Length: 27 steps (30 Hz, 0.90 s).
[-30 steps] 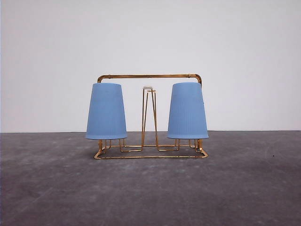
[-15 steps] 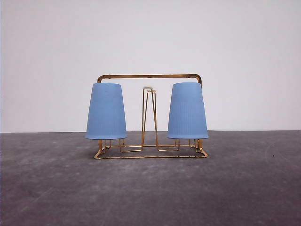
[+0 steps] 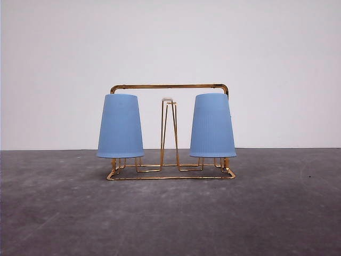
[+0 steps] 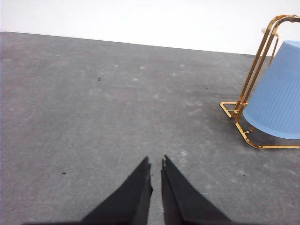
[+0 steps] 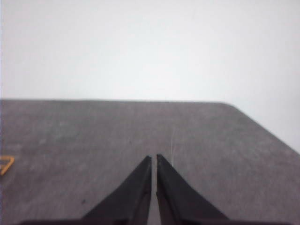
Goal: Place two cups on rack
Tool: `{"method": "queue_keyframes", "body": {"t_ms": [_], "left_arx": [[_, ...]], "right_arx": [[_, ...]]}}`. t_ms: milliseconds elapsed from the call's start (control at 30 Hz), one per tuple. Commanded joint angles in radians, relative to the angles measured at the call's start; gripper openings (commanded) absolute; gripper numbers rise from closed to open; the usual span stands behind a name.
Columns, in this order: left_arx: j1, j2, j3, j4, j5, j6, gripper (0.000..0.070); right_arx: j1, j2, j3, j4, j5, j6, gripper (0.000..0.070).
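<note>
The gold wire rack (image 3: 169,86) stands at the middle of the dark table, its handle frame arching over the top. Two light-blue ribbed cups hang upside down on it: one cup (image 3: 120,126) on the left prongs, the other cup (image 3: 212,126) on the right. A bare white-tipped prong (image 3: 168,100) rises between them. In the left wrist view the rack's end (image 4: 248,84) and one inverted cup (image 4: 276,93) lie off to the side of my left gripper (image 4: 155,161), which is shut and holds nothing. My right gripper (image 5: 153,157) is shut over bare table, with a corner of the rack (image 5: 5,164) at the view's edge.
The grey table (image 3: 266,213) runs back to a white wall (image 3: 170,37). In the right wrist view the table's edge (image 5: 262,131) cuts across beyond the fingers.
</note>
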Motion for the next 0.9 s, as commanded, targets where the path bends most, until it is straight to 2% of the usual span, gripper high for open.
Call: {"method": "queue_keyframes", "body": {"t_ms": [0,133,267,467,867], "left_arx": [[0.0,-0.001,-0.015,-0.006,-0.002,0.0,0.0022],[0.0,-0.001,-0.015,-0.006,-0.002,0.0,0.0022],[0.0,-0.001,-0.015,-0.006,-0.002,0.0,0.0022],[0.0,-0.001,-0.015,-0.006,-0.002,0.0,0.0022],[0.0,-0.001,-0.015,-0.006,-0.002,0.0,0.0022]], "right_arx": [[0.0,0.0,-0.002,0.026,0.001,-0.004,0.0017],[0.0,0.0,-0.002,0.019,0.001,-0.006,0.0017],[0.001,0.0,-0.002,-0.127,-0.028,0.0,0.0017],[0.0,0.0,-0.002,-0.239,-0.026,-0.014,0.0017],[-0.001,0.044,-0.002,-0.234,-0.025,-0.023,0.0017]]}}
